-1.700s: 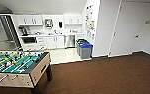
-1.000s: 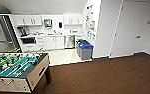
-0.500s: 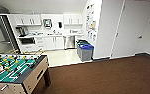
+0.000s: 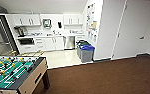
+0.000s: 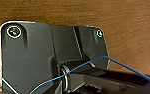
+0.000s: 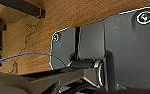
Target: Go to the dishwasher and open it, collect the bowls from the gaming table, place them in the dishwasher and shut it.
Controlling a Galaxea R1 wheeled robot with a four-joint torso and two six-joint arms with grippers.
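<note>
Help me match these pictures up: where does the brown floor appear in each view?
Head view: brown carpet fills the lower right, before the pale kitchen floor.
Left wrist view: wood-grain floor behind the dark plate.
Right wrist view: wood-grain floor behind the plate.
Shared landmark: the blue cable, in both wrist views.

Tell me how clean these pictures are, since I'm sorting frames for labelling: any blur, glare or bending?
Head view: soft and blocky, kitchenette bright, the dishwasher a pale smear, the wall edges leaning from the wide lens, the foosball table stretched at the corner. Left wrist and right wrist views: blurred wood-grain floor, dark robot plate in shade.
</note>
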